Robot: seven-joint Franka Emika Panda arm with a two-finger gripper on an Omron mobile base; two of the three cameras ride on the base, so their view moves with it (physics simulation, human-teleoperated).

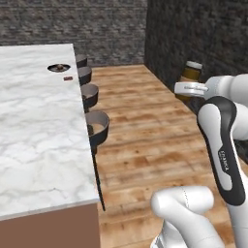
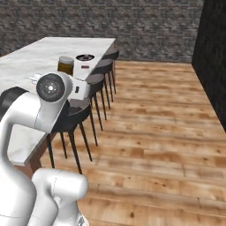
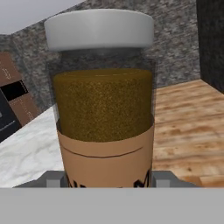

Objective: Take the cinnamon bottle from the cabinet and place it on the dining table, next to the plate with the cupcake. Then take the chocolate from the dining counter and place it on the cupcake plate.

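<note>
My claw [image 1: 188, 89] is clamped on the cinnamon bottle [image 1: 192, 73], which stands upright between my fingers over the wooden floor, off the side of the dining table [image 1: 34, 126] and well short of the plate [image 1: 59, 68] with the cupcake [image 1: 59, 66] at its far end. To do this carry well, I judge I should keep the jar level, lift it clear of the stools [image 1: 97, 127] along the table edge, and aim for bare marble just beside the plate, away from the chocolate [image 1: 68, 77] lying near it
</note>
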